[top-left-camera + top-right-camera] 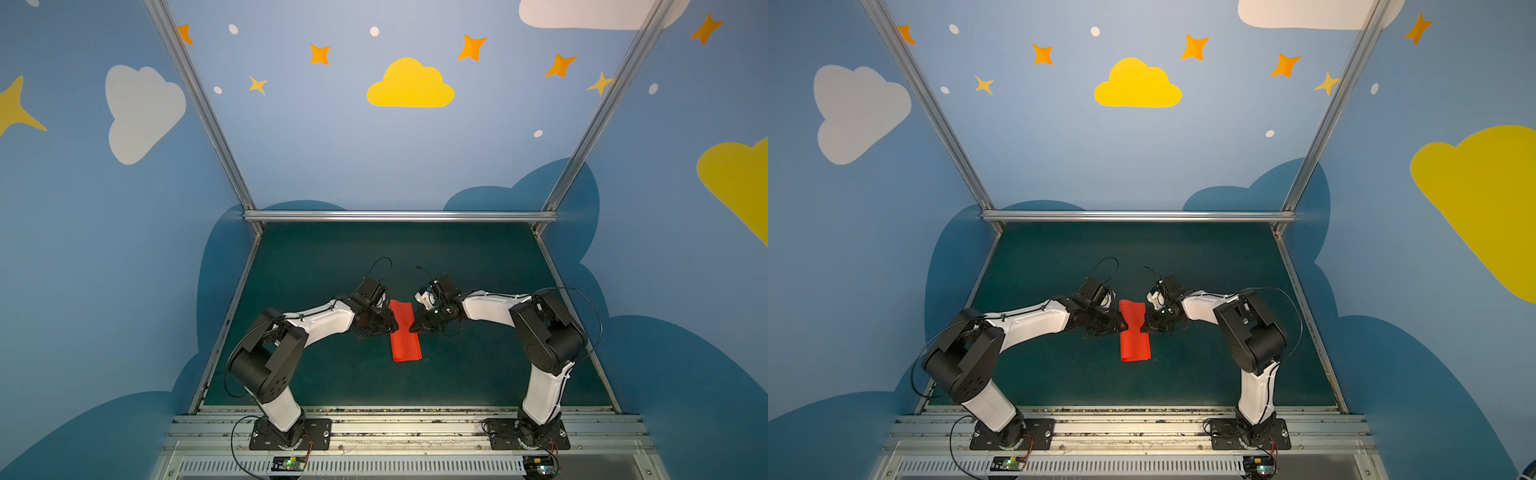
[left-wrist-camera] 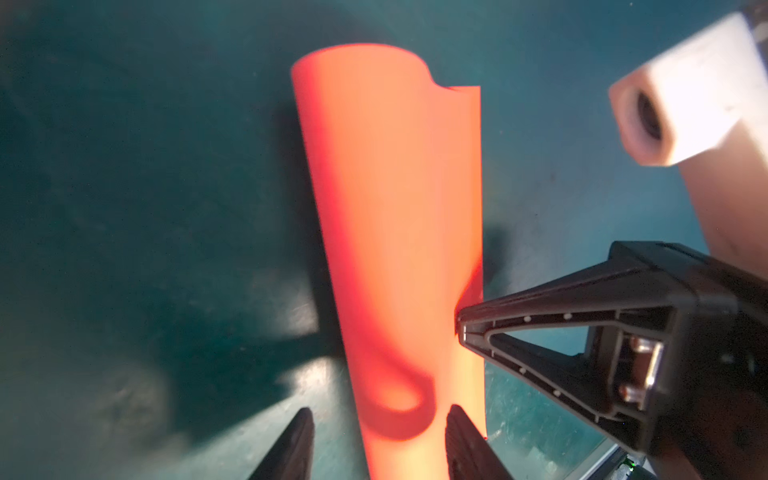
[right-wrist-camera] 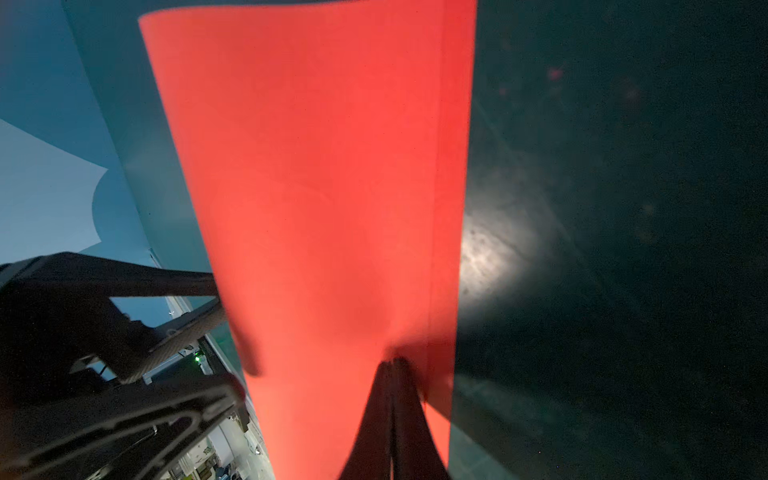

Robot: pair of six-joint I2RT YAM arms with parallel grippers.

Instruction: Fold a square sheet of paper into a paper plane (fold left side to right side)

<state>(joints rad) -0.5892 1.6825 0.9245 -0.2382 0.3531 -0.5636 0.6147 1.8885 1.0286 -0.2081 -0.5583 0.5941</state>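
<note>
The square sheet of paper (image 1: 405, 332) (image 1: 1133, 332), bright red, lies mid-table, rolled over on itself into a narrow, bulging strip. No paper plane is in view. My left gripper (image 1: 392, 328) (image 1: 1123, 326) (image 2: 380, 411) is at the strip's left side. Its jaws are apart; one fingertip (image 2: 303, 419) is over the mat and the other is over the paper (image 2: 395, 208). My right gripper (image 1: 413, 330) (image 1: 1144, 328) (image 3: 392, 361) is shut, its tips resting on the paper (image 3: 332, 187) near its right edge. The same closed tip (image 2: 459, 328) shows in the left wrist view.
The dark green mat (image 1: 332, 270) is boxed in by aluminium rails (image 1: 399, 216) and blue painted walls. Both arm bases stand on the front rail (image 1: 399, 428). The right wrist's white camera housing (image 2: 685, 91) hangs close to the paper; the right arm (image 3: 104, 332) shows beside it.
</note>
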